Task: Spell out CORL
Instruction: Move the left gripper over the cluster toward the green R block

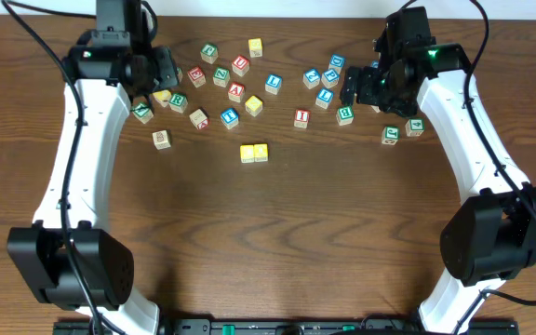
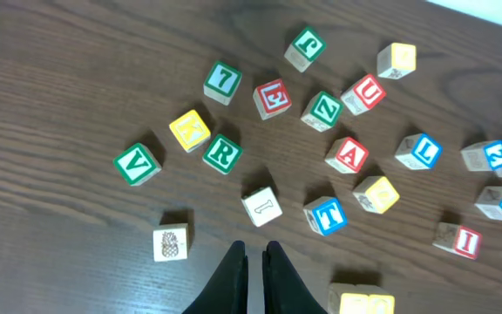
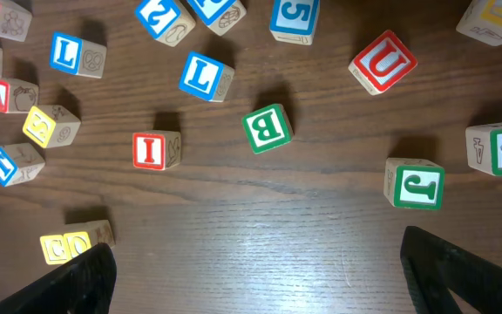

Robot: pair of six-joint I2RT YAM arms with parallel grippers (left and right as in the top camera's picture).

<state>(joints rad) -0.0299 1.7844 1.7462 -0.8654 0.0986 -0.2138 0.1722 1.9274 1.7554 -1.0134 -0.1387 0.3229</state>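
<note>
My left gripper (image 2: 254,249) has its fingers pressed together with nothing between them, hanging above the table (image 1: 277,242). Straight ahead of the tips, nearest of all, lies a pale cube with a faint drawing (image 2: 261,207). Beyond it and a little to the left in that wrist camera sits the green R cube (image 2: 222,153), face up, just beside a yellow K cube (image 2: 189,129). A pineapple cube (image 2: 171,243) lies off to the left of the fingers.

My right gripper (image 3: 255,244) has its jaws spread wide, holding nothing, with only bare wood between them. Ahead of it is a green B cube (image 3: 267,128), and just past that a blue L cube (image 3: 203,76). A farther blue L cube (image 3: 66,54) lies well off towards the left edge of that wrist camera. A red I cube (image 3: 151,150) sits beside the B, and a green J cube (image 3: 415,185) lies ahead of the finger on the right of that view.

The two yellow cubes (image 1: 254,153) stand touching side by side in the middle of the table, apart from the scattered pile. From the right wrist they sit close to the finger at the left of the view. From the left wrist they lie to the right of the fingers, at the bottom edge. I can't read their letters with certainty.
</note>
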